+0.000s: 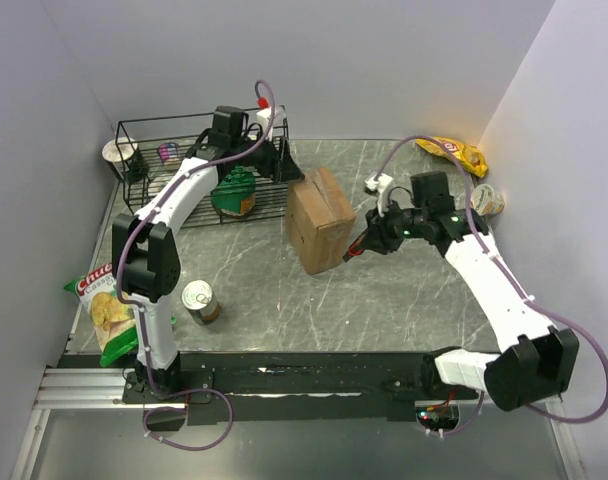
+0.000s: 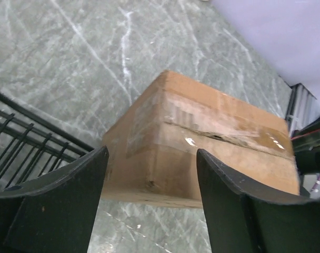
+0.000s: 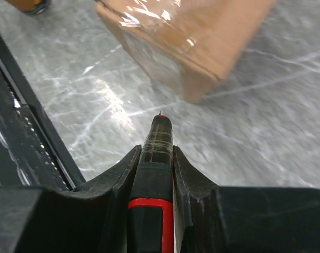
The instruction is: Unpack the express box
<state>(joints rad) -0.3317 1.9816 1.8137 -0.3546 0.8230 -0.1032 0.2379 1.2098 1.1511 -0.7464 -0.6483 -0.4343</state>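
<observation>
Progress check: not much is done yet, by the look of it. The express box [image 1: 321,220] is held up in the air roughly over mid-table [image 1: 384,300], just off the near right corner of the wire basket [image 1: 164,122], with its flaps down and glossy tape across the top. A ragged dark line is seen along the seam in the left wrist view, so the tape may be partly slit, but that can't be called for sure. No flap is lifted, and nothing can be picked out as having come from inside.

A black tool with a red band [image 3: 159,134] is pinched in the right gripper [image 3: 156,158], jaws pressed tight on it. The tip is aimed at a lower corner of the box but kept apart from it. The left gripper [image 2: 152,158] is at the box end nearest the basket. Its jaws are part open, with the cardboard gripped between them.

What's left, as judged here: the seam to be cut through, the flaps to be opened, the contents to be lifted out.
</observation>
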